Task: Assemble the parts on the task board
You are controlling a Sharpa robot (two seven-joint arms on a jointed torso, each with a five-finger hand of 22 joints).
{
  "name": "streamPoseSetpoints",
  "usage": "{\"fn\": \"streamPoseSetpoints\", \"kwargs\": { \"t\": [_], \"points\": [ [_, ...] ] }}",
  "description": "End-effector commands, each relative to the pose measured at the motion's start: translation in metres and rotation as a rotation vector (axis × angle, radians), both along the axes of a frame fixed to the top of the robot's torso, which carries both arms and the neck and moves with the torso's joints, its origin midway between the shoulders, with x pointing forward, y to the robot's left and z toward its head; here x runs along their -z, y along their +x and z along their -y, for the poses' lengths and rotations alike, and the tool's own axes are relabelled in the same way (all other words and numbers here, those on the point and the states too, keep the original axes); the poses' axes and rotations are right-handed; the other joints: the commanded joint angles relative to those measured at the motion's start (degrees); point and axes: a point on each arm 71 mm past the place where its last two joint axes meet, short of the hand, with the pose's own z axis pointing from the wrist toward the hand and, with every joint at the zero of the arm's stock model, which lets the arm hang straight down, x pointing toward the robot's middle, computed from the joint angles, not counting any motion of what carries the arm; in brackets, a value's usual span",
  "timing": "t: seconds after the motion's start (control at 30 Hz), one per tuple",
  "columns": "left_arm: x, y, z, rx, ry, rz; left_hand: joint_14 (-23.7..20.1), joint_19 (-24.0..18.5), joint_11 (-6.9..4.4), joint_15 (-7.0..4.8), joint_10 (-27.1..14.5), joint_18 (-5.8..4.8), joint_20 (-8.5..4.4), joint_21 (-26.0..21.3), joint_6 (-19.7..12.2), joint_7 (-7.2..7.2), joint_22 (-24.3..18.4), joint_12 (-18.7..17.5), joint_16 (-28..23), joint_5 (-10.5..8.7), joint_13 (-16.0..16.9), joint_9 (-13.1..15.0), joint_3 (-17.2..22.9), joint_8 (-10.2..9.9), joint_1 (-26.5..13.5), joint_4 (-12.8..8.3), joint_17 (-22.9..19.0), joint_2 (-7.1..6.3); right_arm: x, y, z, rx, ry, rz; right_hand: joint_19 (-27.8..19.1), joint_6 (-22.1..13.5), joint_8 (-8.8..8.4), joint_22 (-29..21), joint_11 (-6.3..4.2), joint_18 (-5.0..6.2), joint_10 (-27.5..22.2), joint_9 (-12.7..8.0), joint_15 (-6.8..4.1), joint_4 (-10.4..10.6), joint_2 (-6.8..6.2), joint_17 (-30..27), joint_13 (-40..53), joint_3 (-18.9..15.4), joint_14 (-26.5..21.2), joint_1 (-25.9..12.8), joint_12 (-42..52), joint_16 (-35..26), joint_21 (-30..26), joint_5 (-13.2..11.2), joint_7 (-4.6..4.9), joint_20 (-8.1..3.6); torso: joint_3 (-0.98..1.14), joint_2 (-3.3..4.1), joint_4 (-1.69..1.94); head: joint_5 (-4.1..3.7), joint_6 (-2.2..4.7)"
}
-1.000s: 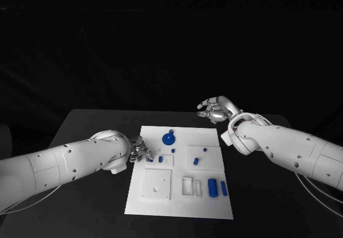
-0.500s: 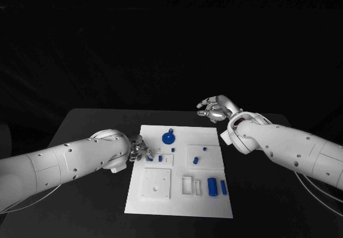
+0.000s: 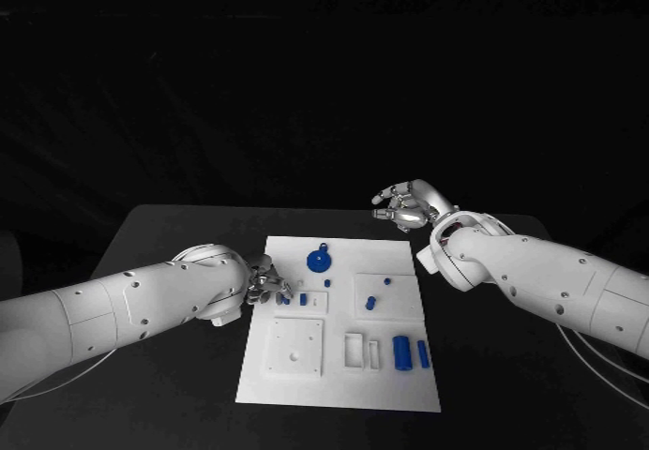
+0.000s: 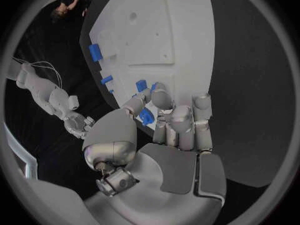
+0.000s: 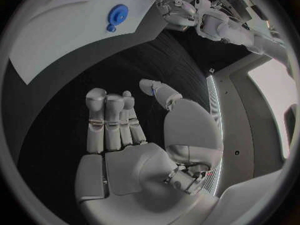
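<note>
The left hand (image 3: 265,282) sat at the left edge of the task board (image 3: 339,375), fingers curled down by a small blue part (image 4: 146,116); whether it gripped the part I could not tell. The right hand (image 3: 407,206) hovered empty, fingers apart, over the worktop (image 3: 176,234) beyond the board's far right corner, well away from the part.
</note>
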Motion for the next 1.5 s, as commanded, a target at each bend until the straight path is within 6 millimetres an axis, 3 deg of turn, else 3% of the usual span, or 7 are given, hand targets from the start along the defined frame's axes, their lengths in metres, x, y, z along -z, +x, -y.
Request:
{"fn": "streamPoseSetpoints", "kwargs": {
  "t": [0.03,1.23,1.37,1.4,1.47,1.5],
  "points": [
    [0.004,-0.0034,0.0045,0.045,0.033,-0.009,0.6,0.3,-2.08,-1.46,1.7,0.37,-6.96,0.0,6.9,-1.8,0.1,0.3,0.3,0.59,0.1,-0.2,0.5,-0.4,1.5,-0.3,0.1,0.61,0.0002,-0.0007,-0.0017,-0.018,-0.008,0.002,0.4,0.0,0.31,0.6,-0.1,5.72,0.0,-0.1,0.03,0.2,0.48,0.1,-0.1,-0.1,0.2,-0.3,0.3,-0.2,-0.3,0.3,0.32,-0.08,0.02,0.02,-0.02,0.01,0.03],
    [0.0021,-0.0041,0.0025,0.069,0.068,0.049,0.6,0.3,-2.06,-1.28,1.5,0.22,-6.83,0.0,6.9,-1.74,0.3,0.6,0.3,1.47,-0.1,-0.1,0.8,-0.4,2.4,-1.2,0.1,1.47,0.0002,-0.0008,-0.0006,-0.017,-0.008,0.003,0.5,0.0,0.32,0.7,-0.1,5.72,0.0,-0.1,0.03,0.2,0.47,0.1,-0.2,-0.2,0.2,-0.4,0.4,-0.3,-0.3,0.5,0.32,-0.08,-0.07,0.03,0.02,-0.13,-0.01],
    [0.0022,-0.0034,0.0019,0.055,0.051,0.045,0.5,0.3,-1.97,-1.19,1.3,0.25,-6.84,-0.3,6.6,-1.67,0.3,0.6,-0.1,-3.67,-0.4,-0.2,0.1,-0.6,1.1,0.6,0.0,0.41,0.0001,-0.0008,-0.0002,-0.016,-0.009,0.003,0.5,0.0,0.32,0.7,-0.1,5.72,0.0,-0.1,0.03,0.2,0.47,0.1,-0.2,-0.2,0.2,-0.4,0.4,-0.3,-0.3,0.5,0.32,-0.08,-0.03,0.03,0.01,-0.11,0.05],
    [0.0022,-0.0031,0.0013,0.054,0.051,0.044,0.4,0.3,-1.96,-1.2,1.3,0.28,-6.86,-0.4,6.6,-1.66,0.3,0.5,-0.2,-6.76,-0.6,-0.2,-0.3,-0.6,0.3,1.7,-0.1,-0.72,0.0001,-0.0008,-0.0003,-0.016,-0.009,0.003,0.5,0.0,0.32,0.7,-0.1,5.72,0.0,-0.1,0.03,0.2,0.47,0.1,-0.2,-0.2,0.2,-0.4,0.4,-0.3,-0.3,0.5,0.32,-0.09,-0.02,0.02,0.01,-0.13,0.06],
    [0.0023,-0.0025,0.0,0.049,0.054,0.042,0.4,0.2,-1.94,-1.26,1.2,0.33,-6.89,-0.6,6.4,-1.63,0.3,0.4,-0.4,-10.6,-0.8,-0.3,-0.9,-0.8,-1.1,3.5,-0.2,-3.01,0.0001,-0.0009,0.0001,-0.016,-0.009,0.003,0.5,0.0,0.32,0.7,-0.1,5.72,0.0,-0.1,0.03,0.2,0.46,0.1,-0.2,-0.2,0.2,-0.4,0.4,-0.3,-0.3,0.5,0.32,-0.09,-0.02,0.01,0.02,-0.15,0.01],
    [0.0025,-0.0023,-0.0005,0.049,0.055,0.04,0.4,0.2,-1.92,-1.27,1.2,0.33,-6.89,-0.7,6.3,-1.61,0.3,0.4,-0.4,-11.08,-0.9,-0.3,-1.3,-0.8,-1.7,4.0,-0.2,-3.84,0.0001,-0.0009,0.0002,-0.015,-0.009,0.002,0.5,0.0,0.32,0.7,-0.1,5.72,0.0,-0.1,0.03,0.2,0.46,0.1,-0.2,-0.2,0.2,-0.4,0.4,-0.3,-0.3,0.5,0.32,-0.09,0.0,0.01,0.02,-0.15,0.01]
  ]
}}
